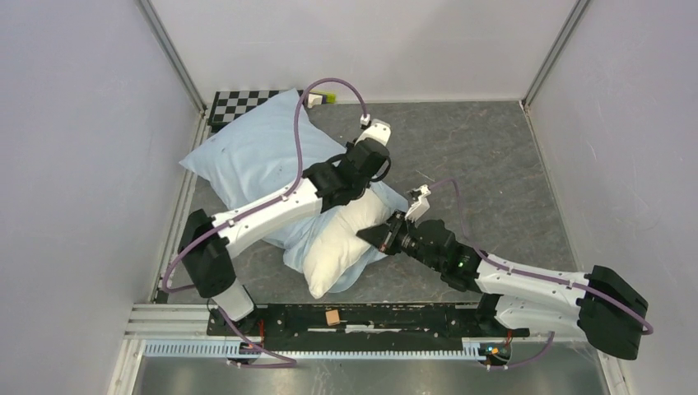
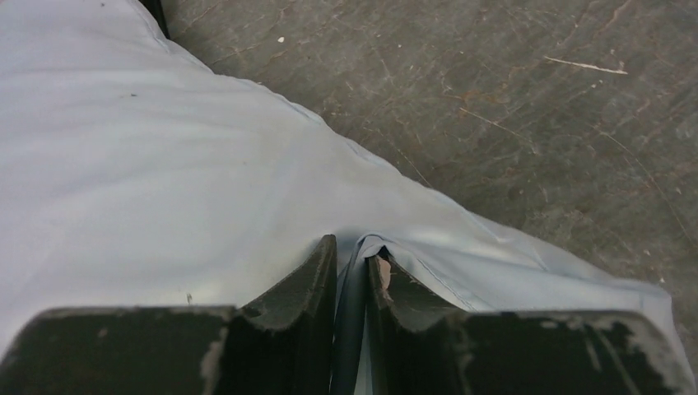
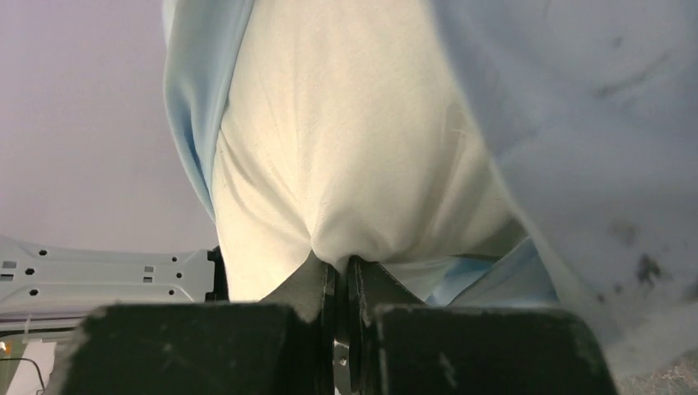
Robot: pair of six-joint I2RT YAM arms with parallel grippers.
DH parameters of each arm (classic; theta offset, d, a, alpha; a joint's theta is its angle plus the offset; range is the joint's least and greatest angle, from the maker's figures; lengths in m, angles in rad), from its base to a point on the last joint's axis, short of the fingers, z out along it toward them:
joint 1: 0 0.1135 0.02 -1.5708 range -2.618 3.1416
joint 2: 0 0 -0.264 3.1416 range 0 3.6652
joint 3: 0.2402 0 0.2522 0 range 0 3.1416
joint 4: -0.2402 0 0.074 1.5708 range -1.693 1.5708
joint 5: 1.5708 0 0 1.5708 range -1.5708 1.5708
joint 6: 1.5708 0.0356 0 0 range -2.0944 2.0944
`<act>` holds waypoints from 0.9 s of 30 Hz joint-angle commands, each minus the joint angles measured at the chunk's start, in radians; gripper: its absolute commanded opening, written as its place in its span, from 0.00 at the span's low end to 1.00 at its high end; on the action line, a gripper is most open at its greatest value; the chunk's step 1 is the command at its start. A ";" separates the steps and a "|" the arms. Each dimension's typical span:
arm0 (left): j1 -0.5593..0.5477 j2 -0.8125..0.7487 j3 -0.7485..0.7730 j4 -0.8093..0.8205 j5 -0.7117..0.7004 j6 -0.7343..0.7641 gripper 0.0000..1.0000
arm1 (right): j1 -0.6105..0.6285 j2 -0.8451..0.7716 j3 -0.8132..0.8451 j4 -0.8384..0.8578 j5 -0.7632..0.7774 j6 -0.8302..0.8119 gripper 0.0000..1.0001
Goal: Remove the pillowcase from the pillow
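Note:
The pale sky-blue pillowcase [image 1: 247, 152] lies at the table's left and still covers the far part of the pillow. The cream-white pillow [image 1: 346, 243] sticks out of its near end towards the arm bases. My left gripper [image 1: 362, 177] is part open around a fold of the pillowcase [image 2: 206, 189] near its open edge; the fold runs between its fingers [image 2: 309, 280]. My right gripper [image 1: 372, 234] is shut on a pinch of the pillow's white fabric [image 3: 346, 148] at its right side. Blue cloth [image 3: 593, 140] hangs around the pillow in the right wrist view.
A checkerboard panel [image 1: 239, 103] lies at the back left, partly under the pillowcase. A small white and green object [image 1: 321, 99] sits at the back wall. Grey walls enclose the dark table [image 1: 494, 156]. A metal rail [image 1: 346, 317] with a small brown block runs along the near edge.

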State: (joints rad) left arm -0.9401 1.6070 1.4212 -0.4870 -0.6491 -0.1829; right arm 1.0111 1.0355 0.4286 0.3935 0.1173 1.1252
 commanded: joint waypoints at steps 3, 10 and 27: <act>0.110 0.154 0.193 -0.013 0.028 0.059 0.19 | 0.065 0.002 0.055 0.110 -0.043 -0.043 0.00; 0.287 0.110 0.074 0.020 0.137 -0.056 0.25 | 0.075 -0.133 -0.034 0.137 0.104 -0.018 0.00; 0.249 -0.287 -0.177 0.052 0.376 -0.097 0.83 | 0.073 -0.028 0.159 0.086 0.173 -0.136 0.00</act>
State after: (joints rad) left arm -0.6334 1.4433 1.2354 -0.3786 -0.2619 -0.2962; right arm 1.0813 0.9871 0.4755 0.3241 0.2649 1.0191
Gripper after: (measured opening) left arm 0.778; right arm 0.036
